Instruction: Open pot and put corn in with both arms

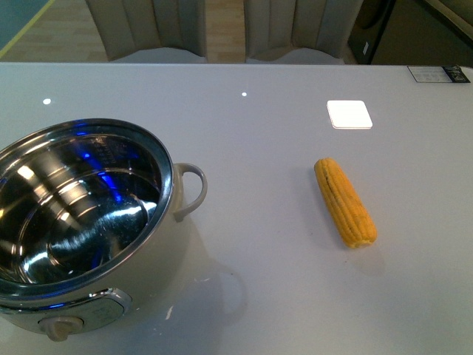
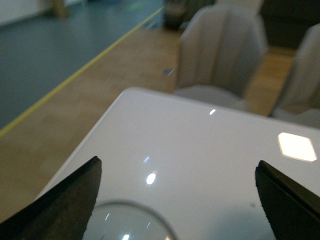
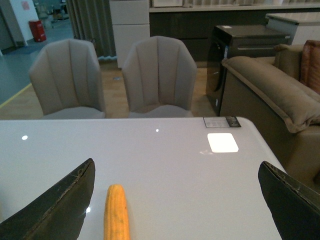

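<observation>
Gaping wide, the right gripper (image 3: 176,164) holds nothing. The corn (image 3: 116,212) lies on the table (image 3: 210,195) just ahead of it, nearer one finger than the other and running lengthwise away from the camera. The left gripper (image 2: 177,165) is likewise spread and empty, above a rounded glassy edge (image 2: 125,222), probably the lid. In the front view the pot (image 1: 167,168) stands lidless at the table's left, with the cob well apart to its right.

Assessment: the cob is light, stiff and tapered. Its kernel rows give fair friction, but it is prone to roll. Grip across the thick middle, jaws square to its length.
</observation>
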Controlling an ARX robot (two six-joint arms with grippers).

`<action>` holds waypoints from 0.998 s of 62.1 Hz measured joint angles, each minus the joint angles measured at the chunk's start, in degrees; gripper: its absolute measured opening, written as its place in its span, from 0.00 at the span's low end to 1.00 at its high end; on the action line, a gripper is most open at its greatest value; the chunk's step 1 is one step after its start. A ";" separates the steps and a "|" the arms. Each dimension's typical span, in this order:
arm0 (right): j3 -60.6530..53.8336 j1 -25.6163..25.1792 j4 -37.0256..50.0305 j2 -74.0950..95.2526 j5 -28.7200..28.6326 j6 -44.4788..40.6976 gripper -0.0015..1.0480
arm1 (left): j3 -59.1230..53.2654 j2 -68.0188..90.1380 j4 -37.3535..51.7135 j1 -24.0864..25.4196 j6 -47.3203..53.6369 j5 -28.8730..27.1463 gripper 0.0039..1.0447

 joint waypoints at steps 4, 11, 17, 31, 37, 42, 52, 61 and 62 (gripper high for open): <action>0.02 0.00 0.00 -0.02 -0.04 0.00 0.91 | -6.19 -6.38 4.85 -2.80 -0.61 2.49 0.71; 0.00 0.00 0.00 -0.02 -0.04 0.00 0.91 | -15.85 -22.12 -4.02 -9.20 -0.98 -2.27 0.51; 0.00 0.00 0.00 0.00 -0.02 0.00 0.91 | -19.85 -38.71 -17.31 -14.32 -1.07 -7.37 0.34; 0.00 0.00 0.00 0.00 -0.04 0.00 0.91 | -19.87 -58.31 -31.65 -22.84 -1.42 -15.85 0.03; 0.00 0.00 0.00 0.00 -0.04 0.00 0.91 | -19.87 -62.29 -35.26 -25.64 -1.42 -18.45 0.03; 0.00 0.00 0.00 0.00 -0.04 0.00 0.91 | -19.87 -64.92 -37.70 -27.54 -1.42 -20.15 0.03; 0.00 0.00 0.00 0.00 -0.04 0.00 0.91 | -19.87 -69.68 -42.47 -32.09 -1.42 -26.16 0.03; 0.02 0.00 0.00 0.00 -0.02 0.00 0.91 | -19.87 -73.00 -45.66 -37.73 -1.44 -30.08 0.03; 0.00 0.00 0.00 0.00 -0.02 0.00 0.91 | -19.87 -73.13 -45.81 -37.75 -1.42 -30.10 0.03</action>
